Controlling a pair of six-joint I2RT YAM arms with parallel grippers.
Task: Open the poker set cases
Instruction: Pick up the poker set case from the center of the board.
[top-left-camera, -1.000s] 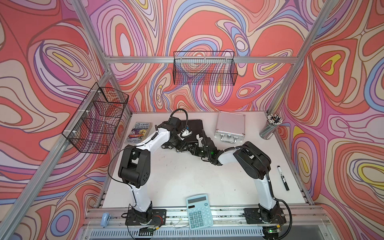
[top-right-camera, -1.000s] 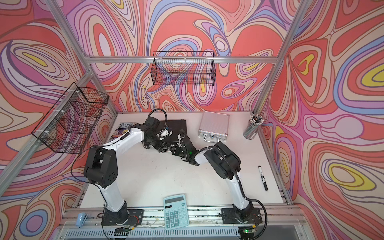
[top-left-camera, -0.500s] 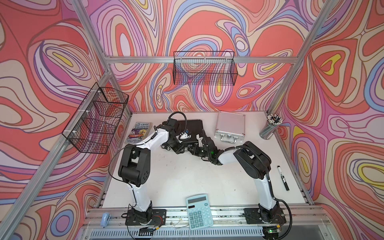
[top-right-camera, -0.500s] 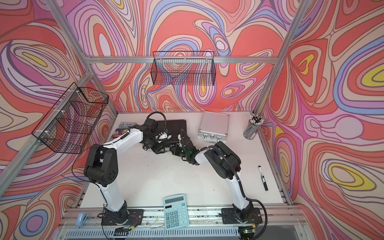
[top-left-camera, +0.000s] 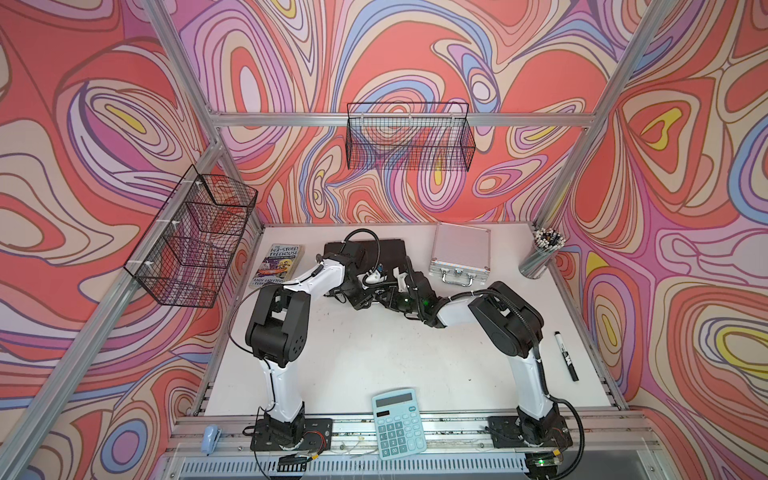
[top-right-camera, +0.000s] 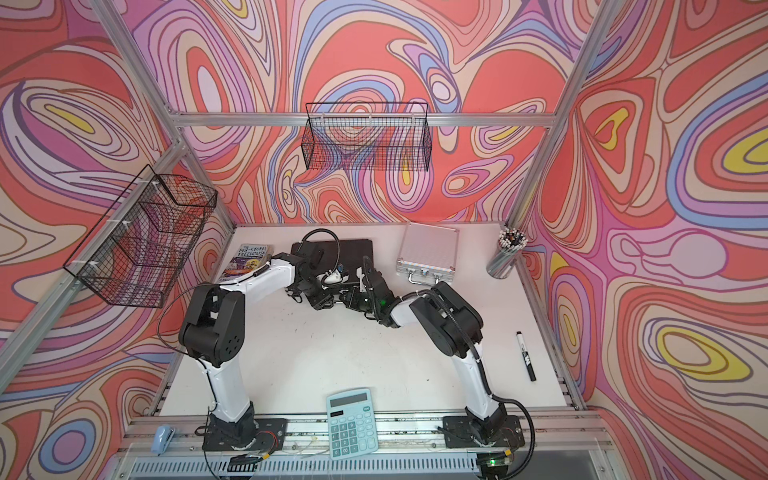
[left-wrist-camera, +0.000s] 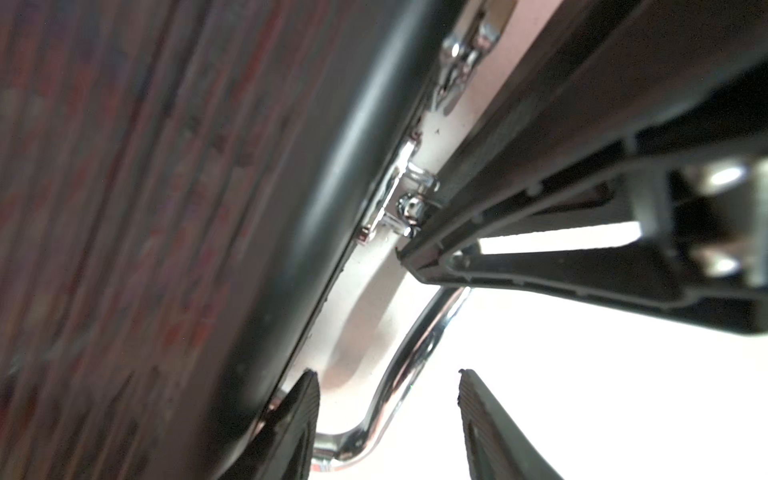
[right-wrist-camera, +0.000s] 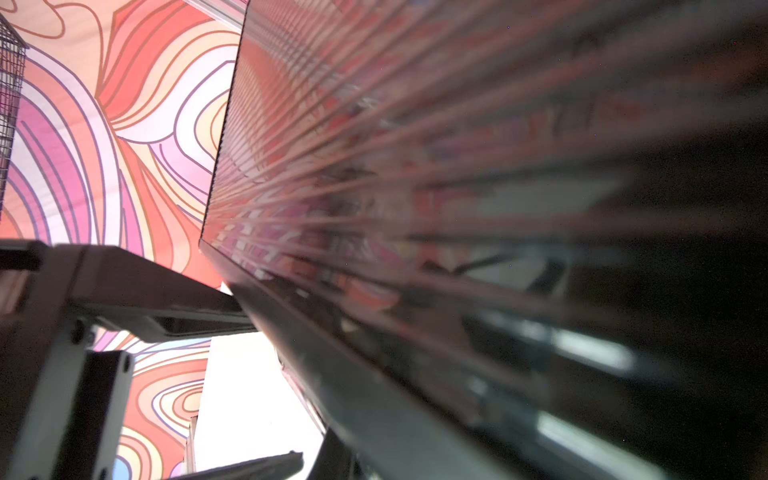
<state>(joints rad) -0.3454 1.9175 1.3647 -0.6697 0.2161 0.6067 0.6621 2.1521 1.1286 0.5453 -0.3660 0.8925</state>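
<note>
Latch work on black case, upper centre of frame on desk; silver case just right of it, lid down. Now left fingers part-open, straddling chrome handle w/o grip; right fingers pinched together, tip at latch. Lever it outward slowly, don't shove case.

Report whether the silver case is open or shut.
Shut: the silver case lies flat, lid down on its base, no interior showing.
</note>
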